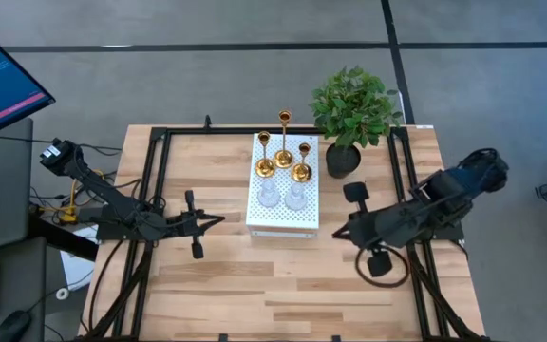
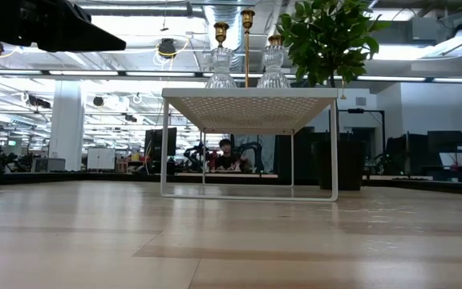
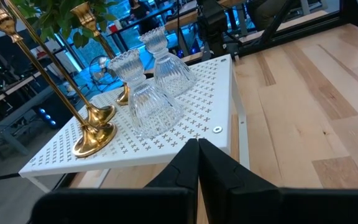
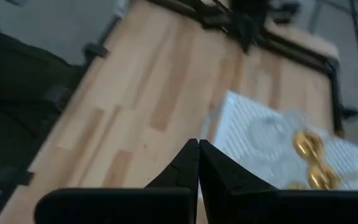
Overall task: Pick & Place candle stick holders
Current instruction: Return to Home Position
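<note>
1. Left gripper (image 1: 218, 220) clenched, empty. It hangs over table (image 1: 245, 294) just beside white shelf (image 1: 283, 224), on its left edge, tip aimed at it.
2. Right gripper (image 1: 338, 232) pinched closed too, nothing held. It sits near shelf's right edge, pointing in.
3. Two glass holders (image 1: 268, 196) upright, side by side on shelf end nearer my grippers, long axes vertical, cups up.
4. Three gold holders (image 1: 284, 142) upright behind them, stems vertical, diff heights.
5. Plant (image 1: 354, 106) in black pot on table, just beside shelf's far right corner. In low view, leaves overlap one gold holder.
6. Person (image 2: 228, 151) seated far in bkgd.
</note>
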Controlling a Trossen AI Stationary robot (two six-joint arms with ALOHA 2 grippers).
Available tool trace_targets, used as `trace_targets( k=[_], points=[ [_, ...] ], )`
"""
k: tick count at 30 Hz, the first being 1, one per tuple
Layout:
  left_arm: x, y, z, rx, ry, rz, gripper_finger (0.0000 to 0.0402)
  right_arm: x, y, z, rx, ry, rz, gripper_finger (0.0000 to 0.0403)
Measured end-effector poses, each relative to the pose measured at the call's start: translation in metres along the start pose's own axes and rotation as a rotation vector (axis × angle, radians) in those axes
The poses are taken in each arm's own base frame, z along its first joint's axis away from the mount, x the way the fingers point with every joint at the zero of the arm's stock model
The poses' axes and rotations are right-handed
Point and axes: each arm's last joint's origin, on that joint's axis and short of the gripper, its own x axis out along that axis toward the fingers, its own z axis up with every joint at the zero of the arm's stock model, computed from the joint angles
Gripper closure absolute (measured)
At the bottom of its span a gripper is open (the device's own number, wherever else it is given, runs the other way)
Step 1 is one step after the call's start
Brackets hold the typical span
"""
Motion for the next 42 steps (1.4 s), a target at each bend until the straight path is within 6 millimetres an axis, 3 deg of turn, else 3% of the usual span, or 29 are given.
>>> trace_targets(
  k=[6, 12, 18, 23, 29, 42],
  points=[
    [0.000, 0.000, 0.000, -0.003, 0.000, 0.000, 0.0394, 0.017, 0.002, -0.009, -0.123, -0.106, 0.128, 0.0403],
    [0.000, 0.000, 0.000, -0.007, 0.000, 0.000, 0.0394, 0.038, -0.020, -0.042, -0.030, -0.090, 0.170, 0.0403],
    [0.000, 0.000, 0.000, -0.007, 0.000, 0.000, 0.0394, 0.028, -0.035, -0.079, 0.046, -0.209, 0.116, 0.0403],
    [0.000, 0.000, 0.000, -0.003, 0.000, 0.000, 0.0394, 0.013, -0.036, -0.114, 0.079, -0.343, 0.090, 0.0403],
    [0.000, 0.000, 0.000, -0.005, 0.000, 0.000, 0.0394, 0.012, -0.034, -0.154, 0.160, -0.414, 0.074, 0.0403],
    [0.000, 0.000, 0.000, -0.006, 0.000, 0.001, 0.0394, 0.016, -0.039, -0.205, 0.201, -0.529, 0.008, 0.0403]
  ],
)
